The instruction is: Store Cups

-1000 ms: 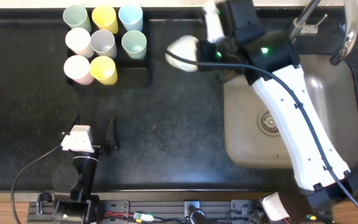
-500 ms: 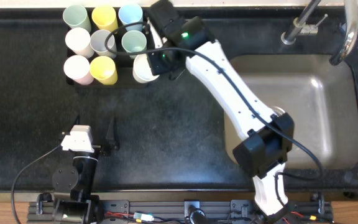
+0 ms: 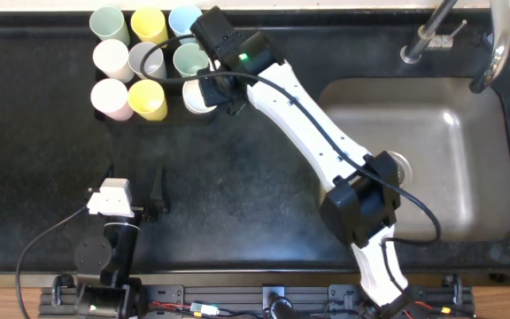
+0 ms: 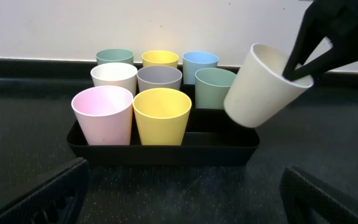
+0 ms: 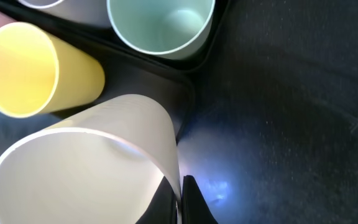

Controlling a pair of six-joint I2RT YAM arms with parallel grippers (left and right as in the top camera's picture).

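Left end effector (image 3: 135, 182) is sitting low at the tabletop's (image 3: 237, 195) left, fingers spread wide, holding nothing, facing the tray (image 4: 166, 152) from well back. The black tray is sitting at the back left and carrying eight upright cups. Left column, back to front: back green cup (image 4: 115, 57), white cup (image 4: 114, 78), pink cup (image 4: 103, 115). Middle column: back yellow cup (image 4: 160, 59), grey cup (image 4: 159, 79), front yellow cup (image 4: 161, 115). Right column: blue cup (image 4: 200, 62), then near green cup (image 4: 213, 87). The cream cup (image 4: 263, 87) is hanging tilted at the tray's front-right corner, just beside the front yellow cup, base pointing down toward the tray and mouth tipping up and outward. Can't tell if its base is touching the tray. Right end effector (image 4: 297, 65) is pinching that cup's rim, one finger inside the mouth and one outside. The right arm is reaching diagonally across the tabletop from its base at the front, passing the sink's (image 3: 467, 133) left edge. The sink is sitting at the far right, with a faucet (image 3: 432, 31) behind it.
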